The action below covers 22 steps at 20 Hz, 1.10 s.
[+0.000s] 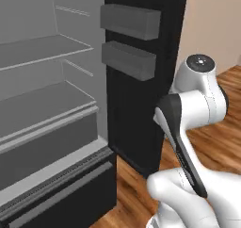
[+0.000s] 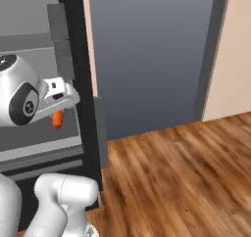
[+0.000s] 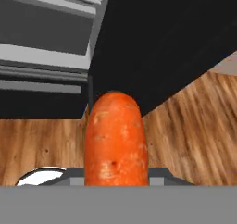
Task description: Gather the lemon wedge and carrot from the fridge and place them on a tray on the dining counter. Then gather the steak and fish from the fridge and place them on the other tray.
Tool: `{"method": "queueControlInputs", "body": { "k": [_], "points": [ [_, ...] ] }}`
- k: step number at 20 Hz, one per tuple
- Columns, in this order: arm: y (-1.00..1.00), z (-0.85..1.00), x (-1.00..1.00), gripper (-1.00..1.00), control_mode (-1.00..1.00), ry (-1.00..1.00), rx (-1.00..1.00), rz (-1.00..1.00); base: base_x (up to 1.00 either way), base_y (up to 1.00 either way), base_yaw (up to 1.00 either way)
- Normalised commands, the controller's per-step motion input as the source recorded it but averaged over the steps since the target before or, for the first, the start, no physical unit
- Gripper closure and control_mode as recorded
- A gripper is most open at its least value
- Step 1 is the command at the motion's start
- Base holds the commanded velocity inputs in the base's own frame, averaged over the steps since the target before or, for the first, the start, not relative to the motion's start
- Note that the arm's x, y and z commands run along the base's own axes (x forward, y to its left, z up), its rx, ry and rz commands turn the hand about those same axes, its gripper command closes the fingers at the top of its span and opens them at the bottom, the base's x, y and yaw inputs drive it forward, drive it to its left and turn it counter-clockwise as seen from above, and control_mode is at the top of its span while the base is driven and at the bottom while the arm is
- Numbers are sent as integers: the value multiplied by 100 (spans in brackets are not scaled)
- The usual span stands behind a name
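While the hand (image 2: 60, 114) grips the carrot (image 3: 115, 140) at the frame's lower centre, clear of the open fridge (image 1: 52, 104), it should stay clamped and level en route to the tray.

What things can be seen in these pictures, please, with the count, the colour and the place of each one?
fridge: one, black outside and grey inside, open, ahead and left of the arm.
shelves: several, grey, inside the fridge; nothing lies on the parts that show.
door bins: two, dark grey, on the inner side of the open door.
bottom drawer: one, black, under the shelves.
carrot: one, orange, between the gripper's fingers, out of the fridge, over the floor.
floor: one, brown wood, below and to the right.
wall: one, beige, at the right.
arm: one, white with dark joints, before the fridge.
gripper: one, closed on the carrot.
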Motion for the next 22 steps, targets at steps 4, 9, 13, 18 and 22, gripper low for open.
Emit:
{"method": "queueControlInputs", "body": {
  "k": [4, 9, 13, 18, 22],
  "points": [
    [0, 0, 0, 100, 100, 0, 0, 0, 8, -50, -75],
    [0, 0, 0, 100, 100, 0, 0, 0, 10, -54, -73],
    [0, 0, 0, 100, 100, 0, 0, 0, 9, -76, -64],
    [0, 0, 0, 100, 100, 0, 0, 0, 50, -73, -54],
    [0, 0, 0, 100, 100, 0, 0, 0, 93, -22, -49]
  ]
}}
